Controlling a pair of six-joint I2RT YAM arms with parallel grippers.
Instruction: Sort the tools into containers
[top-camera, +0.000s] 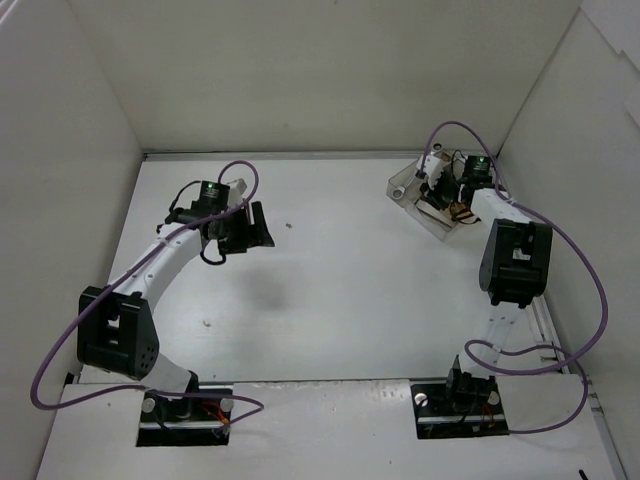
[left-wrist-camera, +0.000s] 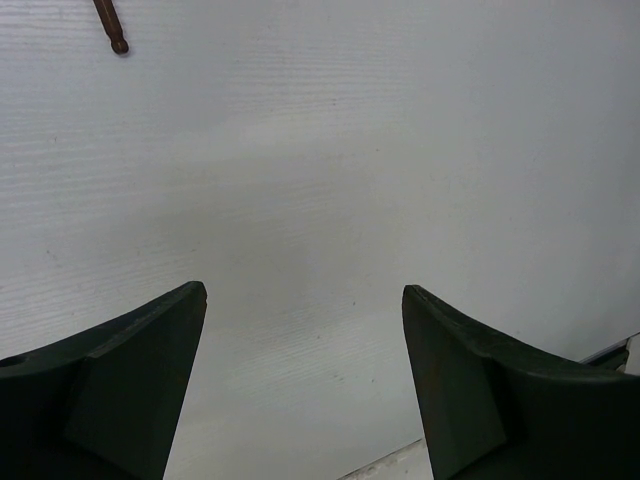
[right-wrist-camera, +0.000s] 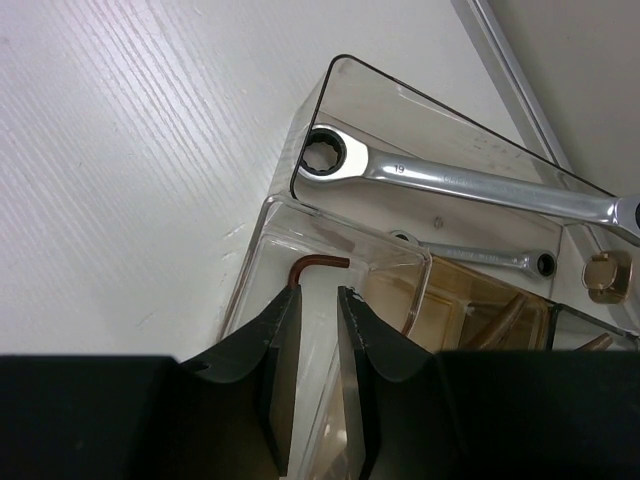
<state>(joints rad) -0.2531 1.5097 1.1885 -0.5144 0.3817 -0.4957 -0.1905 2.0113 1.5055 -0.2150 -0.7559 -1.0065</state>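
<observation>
The clear smoky container (top-camera: 403, 186) stands at the back right; the right wrist view shows its rim (right-wrist-camera: 330, 72). A large silver wrench (right-wrist-camera: 450, 180) and a smaller wrench (right-wrist-camera: 480, 258) lie in it. My right gripper (right-wrist-camera: 320, 292) hangs over the container (top-camera: 438, 192), jaws a narrow gap apart. A thin dark hex key (right-wrist-camera: 318, 263) sticks up at the left fingertip, its long arm hidden. My left gripper (left-wrist-camera: 305, 290) is wide open and empty above the table (top-camera: 250, 228). Another hex key's end (left-wrist-camera: 112, 28) lies ahead of it, hidden in the top view (top-camera: 289, 225).
White walls enclose the table on three sides. Purple cables (top-camera: 590, 290) loop from both arms. Tan-coloured pieces (right-wrist-camera: 500, 320) and a brass-coloured part (right-wrist-camera: 608, 277) show in the container's lower half. A small speck (top-camera: 205, 322) lies near the left arm.
</observation>
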